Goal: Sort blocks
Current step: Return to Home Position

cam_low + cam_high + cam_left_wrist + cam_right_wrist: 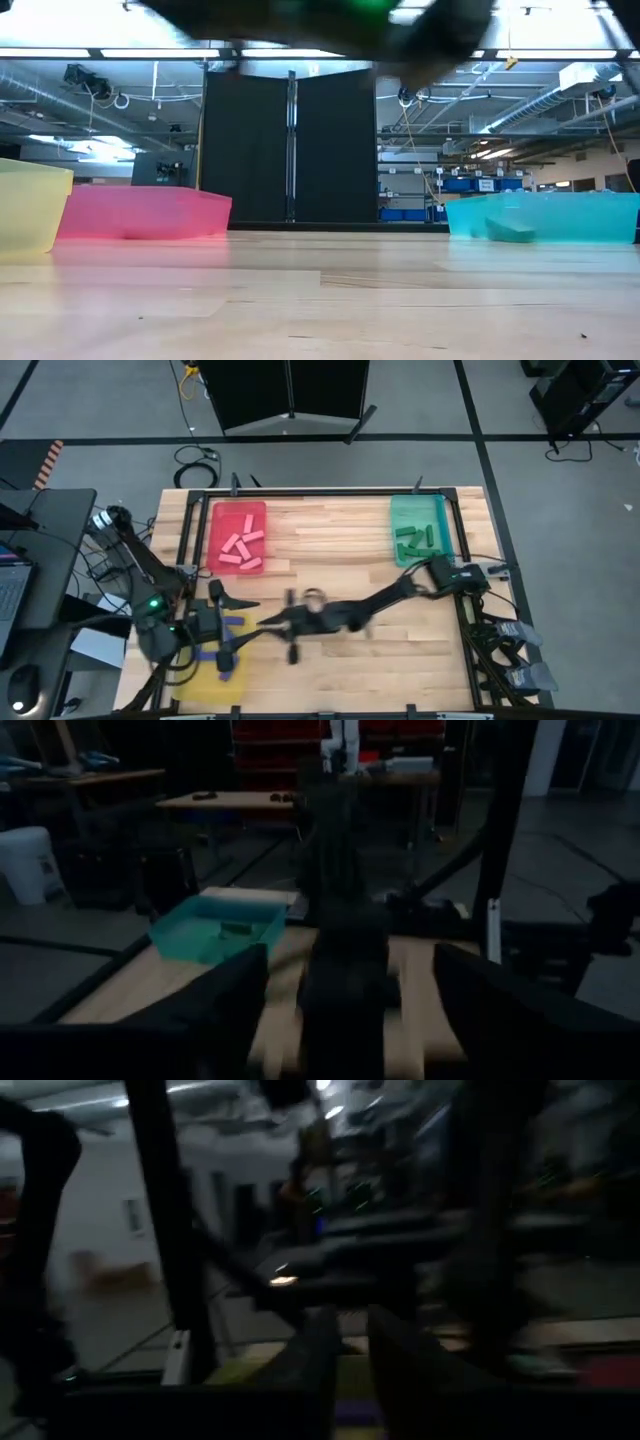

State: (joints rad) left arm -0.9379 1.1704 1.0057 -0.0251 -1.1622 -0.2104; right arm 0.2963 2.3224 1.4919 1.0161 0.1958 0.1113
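Note:
Pink blocks lie in the red tray at the far left, and green blocks lie in the teal tray at the far right. Several blue blocks lie in the yellow tray at the near left. My left gripper hangs open above that tray, pointing toward the table's right. My right arm reaches across the table to the left. Its blurred gripper is just in front of the left one and shows between the left fingers in the left wrist view.
Bare wooden tabletop lies between the trays and along the near right. A black frame rail borders the table. In the low view the red tray and teal tray stand along the far side, the yellow tray nearer at the left.

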